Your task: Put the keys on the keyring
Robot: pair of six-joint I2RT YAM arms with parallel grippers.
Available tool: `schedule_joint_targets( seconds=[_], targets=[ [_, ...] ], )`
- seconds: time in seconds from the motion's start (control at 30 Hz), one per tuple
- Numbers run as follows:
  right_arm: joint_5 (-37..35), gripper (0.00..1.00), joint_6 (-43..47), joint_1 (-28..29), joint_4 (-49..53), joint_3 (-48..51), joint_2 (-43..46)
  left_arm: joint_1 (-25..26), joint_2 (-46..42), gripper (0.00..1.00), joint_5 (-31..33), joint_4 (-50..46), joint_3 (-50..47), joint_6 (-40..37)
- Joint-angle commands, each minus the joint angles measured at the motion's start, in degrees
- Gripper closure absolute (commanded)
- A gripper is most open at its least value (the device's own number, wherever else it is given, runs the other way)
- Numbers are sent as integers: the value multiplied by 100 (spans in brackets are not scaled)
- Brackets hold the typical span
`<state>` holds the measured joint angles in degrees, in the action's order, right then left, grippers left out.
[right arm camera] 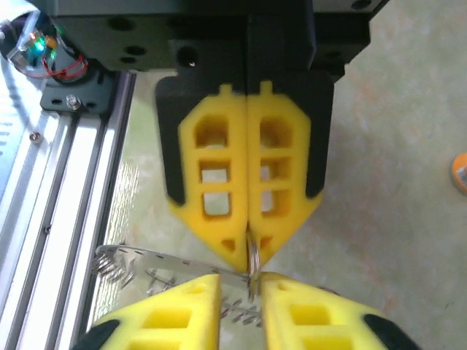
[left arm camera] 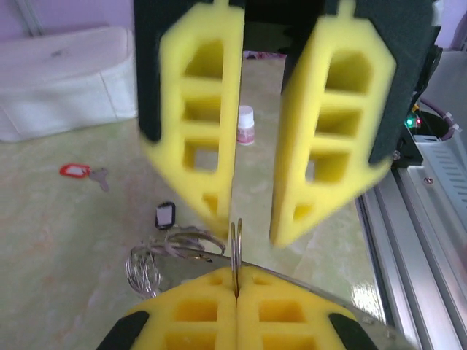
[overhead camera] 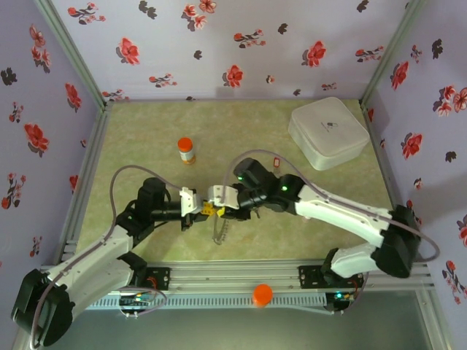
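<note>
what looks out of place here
An orange cap sits at the near rail, off the table and apart from the bottle, which stands upright with its own orange cap on. Nothing else stands out.

We see matt, solid yellow gripper pads (right arm camera: 211,175) with cut-out windows, glossy silvery metal on the keyring (right arm camera: 146,257), and a smooth, shiny tabletop (right arm camera: 394,146).
</note>
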<state>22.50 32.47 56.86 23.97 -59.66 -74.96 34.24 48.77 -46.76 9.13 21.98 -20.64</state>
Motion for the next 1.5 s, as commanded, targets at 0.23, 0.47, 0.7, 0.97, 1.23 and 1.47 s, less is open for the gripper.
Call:
schedule_joint_targets(
  seconds=[0.23,0.47,0.7,0.97,1.23,1.47],
  targets=[
    [872,73,-1241,-399,-2783,1595,1003,30,242,100,-477,2777,-453,1362],
    [974,75,-1447,-393,-3121,1616,839,35,226,100,-542,2779,-453,1382],
    [1167,83,-1485,-393,-3157,1506,648,31,219,100,-586,2779,-453,1410],
    [1122,100,-1263,-386,-2599,1249,610,31,-41,75,-125,2244,-420,970],
    [-423,100,84,12,-26,96,240,30,-285,75,254,391,-22,77],
    [-961,100,299,292,807,-647,-256,39,-228,78,212,212,26,17]
  ],
)
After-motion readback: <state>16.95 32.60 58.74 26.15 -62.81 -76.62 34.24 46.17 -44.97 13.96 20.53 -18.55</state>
